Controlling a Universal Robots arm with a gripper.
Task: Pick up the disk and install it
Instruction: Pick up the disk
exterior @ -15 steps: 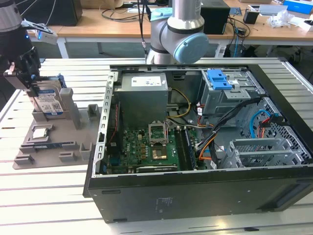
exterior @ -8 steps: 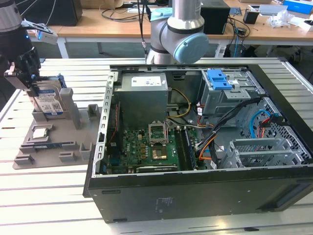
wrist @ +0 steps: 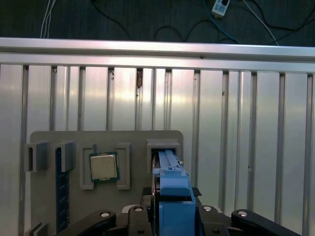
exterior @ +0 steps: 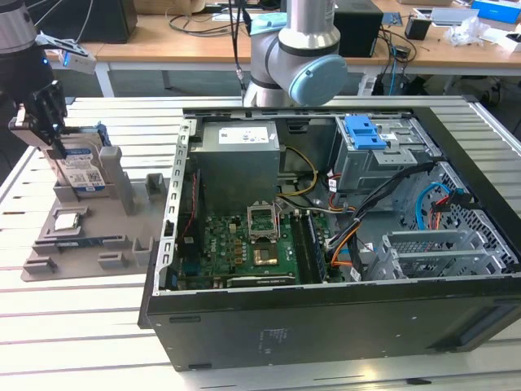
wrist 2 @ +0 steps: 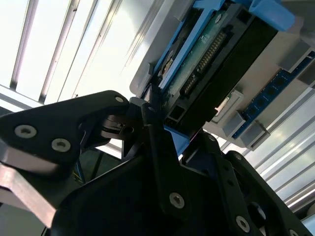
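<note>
**Disk pickup.** My end effector (exterior: 47,122) is closed on the upper edge of the disk (exterior: 81,169). The disk stands on edge in a slot of the gray holder (exterior: 98,216), directly beneath my end effector. In the first wrist view, the disk's blue rail (wrist: 172,189) sits between my jaws, and a small square chip (wrist: 103,166) lies in a pocket just beside the slot. The open computer case (exterior: 326,326) rests on the slatted surface (exterior: 81,326), well apart from my end effector.
</note>
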